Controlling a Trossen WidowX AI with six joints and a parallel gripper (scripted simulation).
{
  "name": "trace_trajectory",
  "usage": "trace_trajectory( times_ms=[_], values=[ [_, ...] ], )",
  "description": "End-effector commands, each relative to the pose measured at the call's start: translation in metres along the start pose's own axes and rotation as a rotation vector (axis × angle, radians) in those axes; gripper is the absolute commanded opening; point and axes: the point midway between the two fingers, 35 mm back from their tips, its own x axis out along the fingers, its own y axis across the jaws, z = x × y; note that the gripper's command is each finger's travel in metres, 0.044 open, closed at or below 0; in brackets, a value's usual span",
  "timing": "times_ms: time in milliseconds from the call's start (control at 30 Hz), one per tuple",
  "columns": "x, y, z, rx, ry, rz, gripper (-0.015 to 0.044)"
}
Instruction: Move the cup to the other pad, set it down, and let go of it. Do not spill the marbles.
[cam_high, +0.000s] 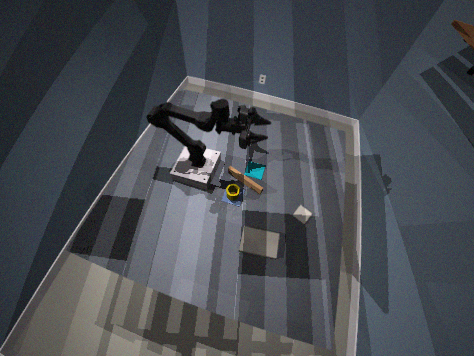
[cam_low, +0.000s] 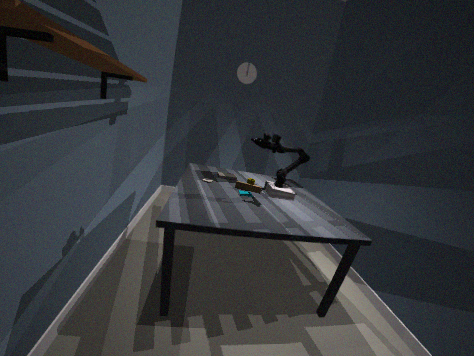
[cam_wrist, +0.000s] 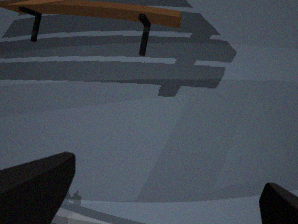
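From overhead, the cup (cam_high: 233, 190) shows only a dark mouth; any marbles inside are too small and dim to make out. It covers most of the blue pad (cam_high: 233, 198) under it. The wooden block (cam_high: 245, 179) overlaps a corner of the teal pad (cam_high: 255, 171).

From the exterior view, cup (cam_low: 251, 180) and teal pad (cam_low: 245, 194) are specks, detail lost.

Wrist view: both fingers of the hand (cam_wrist: 156, 212) are cut off by the bottom and side edges, tips visible. The wall shelf (cam_wrist: 93, 10) runs out at the left edge. Cup and pads fall outside this view.
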Motion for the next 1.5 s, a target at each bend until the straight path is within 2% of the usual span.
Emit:
trace_trajectory(
  times_ms=[0,33,133,267,467,667,767,1467],
  values=[
    [0.002,-0.001,-0.004,-0.015,0.020,-0.004,0.0374],
    [0.006,-0.005,-0.018,-0.059,0.080,-0.014,0.0348],
    [0.015,-0.028,-0.092,-0.287,0.414,-0.020,0.0269],
    [0.004,-0.047,-0.153,-0.456,0.710,0.045,0.0167],
    [-0.044,-0.069,-0.232,-0.644,1.156,0.298,0.0167],
    [-0.110,-0.079,-0.275,-0.691,1.485,0.693,0.0167],
    [-0.128,-0.083,-0.281,-0.678,1.543,0.813,0.0167],
    [-0.130,-0.086,-0.293,-0.679,1.544,0.814,0.0167]
  ],
)
